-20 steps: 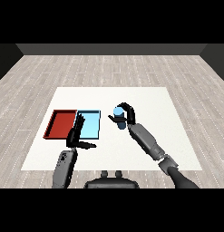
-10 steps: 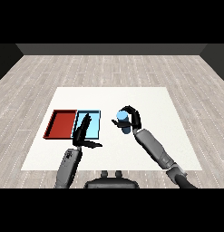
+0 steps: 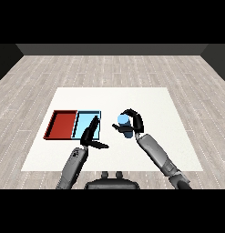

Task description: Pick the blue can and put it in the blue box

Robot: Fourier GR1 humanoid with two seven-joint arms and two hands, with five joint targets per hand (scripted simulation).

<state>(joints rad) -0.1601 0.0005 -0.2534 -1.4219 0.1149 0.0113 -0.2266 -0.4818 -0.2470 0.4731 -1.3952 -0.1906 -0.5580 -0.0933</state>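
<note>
Our right hand (image 3: 133,122) curls round the blue can (image 3: 125,125), holding it above the table (image 3: 177,118), just right of the blue tray (image 3: 84,119). Our left hand (image 3: 91,134) is moving right with fingers straight over that tray's near-right corner; the red tray (image 3: 62,124) touches it.

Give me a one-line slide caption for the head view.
Right hand curled round the blue can, right of the light blue tray; left hand open over that tray's near edge.

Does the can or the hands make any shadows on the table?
Head view: no shadows show under the can, the right hand or the left hand; the table looks evenly lit, with no glare.
</note>
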